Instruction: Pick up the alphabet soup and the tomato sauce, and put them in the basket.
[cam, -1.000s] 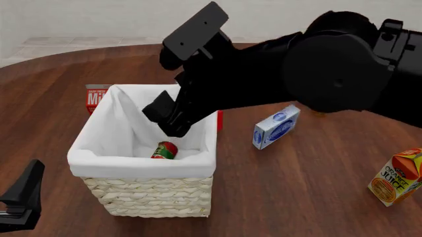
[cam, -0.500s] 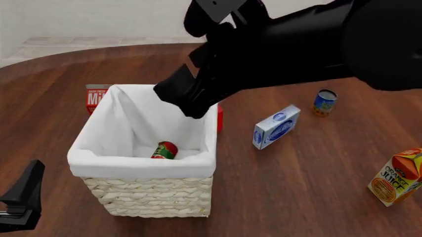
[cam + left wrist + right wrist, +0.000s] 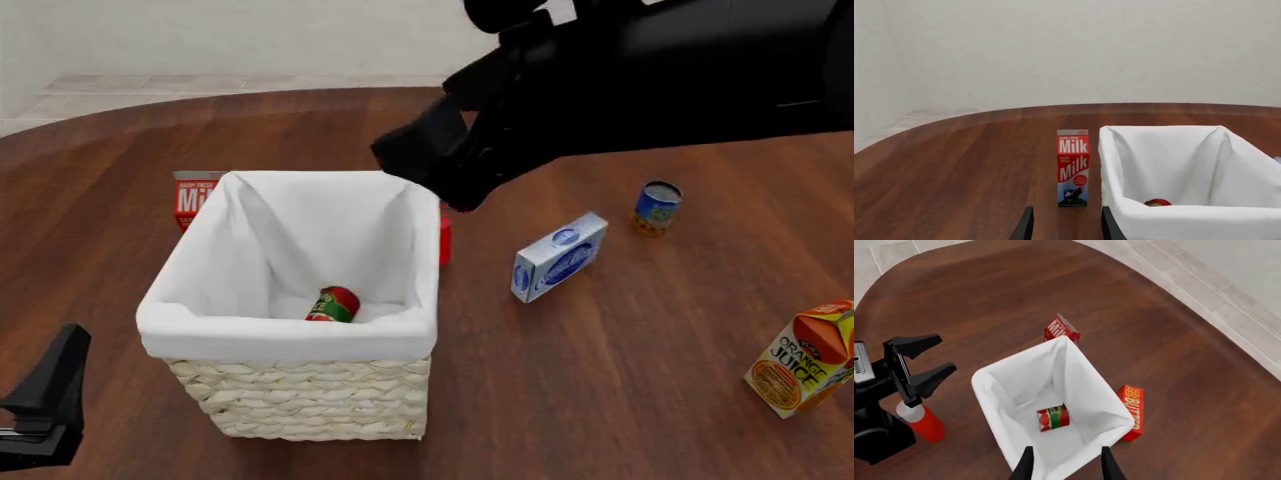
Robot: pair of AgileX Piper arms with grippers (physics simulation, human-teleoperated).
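Taking the basket as the landmark, the nearest thing is the left gripper, low at the table's near edge just off the basket's near left corner; in the right wrist view its two dark fingers stand spread apart with nothing between them, and a red bottle with a white cap stands beside the arm's base. The basket itself sits on the wooden table, its white liner folded over the woven walls. Inside it, on the floor toward the near wall, the tomato sauce lies on its side, red-and-green label showing. Out to the right of the basket, near the table's front edge, an orange juice carton stands tilted. A blue-and-white box lies just right of the basket. Against the basket's far right side a red butter box lies on the table, and behind its far left corner a milk carton stands upright. The right gripper hangs above the basket's far right corner, its jaws parted and holding nothing. Farthest, beyond the blue-and-white box, the alphabet soup stands upright on the table, well apart from the basket.
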